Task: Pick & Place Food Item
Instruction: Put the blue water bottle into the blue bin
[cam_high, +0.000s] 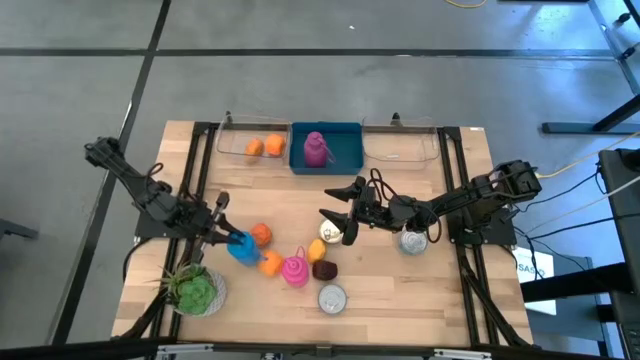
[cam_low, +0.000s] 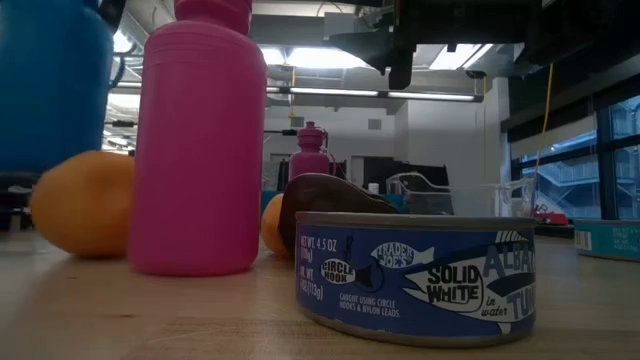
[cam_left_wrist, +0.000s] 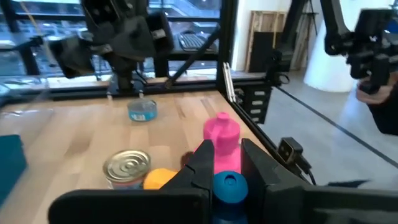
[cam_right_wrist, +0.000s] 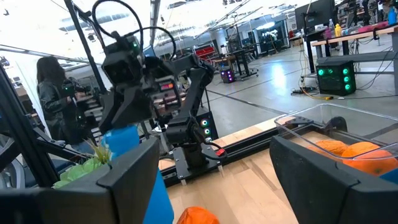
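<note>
- Over the wooden surface (cam_high: 400, 290), left of centre, I see my left claw (cam_high: 232, 240) pinching the blue bottle (cam_high: 243, 249) — an orange (cam_high: 261, 234) just beside it.
- My right claw (cam_high: 338, 200) hovers mid-surface — fingers spread, holding nothing.

Tuna can (cam_low: 417, 275) near front table edge, blue label, low view: "TRADER JOE'S", "SOLID WHITE", "in water", large word cut off at "ALBA…" and "TU…". Left part of label: "NET WT. 4.5 OZ", "(128g)", "DR. WT.", "(113g)", round badge "CIRCLE HOOK", small line beneath about circle hooks, not fully legible. Teal can (cam_low: 607, 238) at right table edge: print too small to read. Other cans in high and left wrist views: no readable text.
</note>
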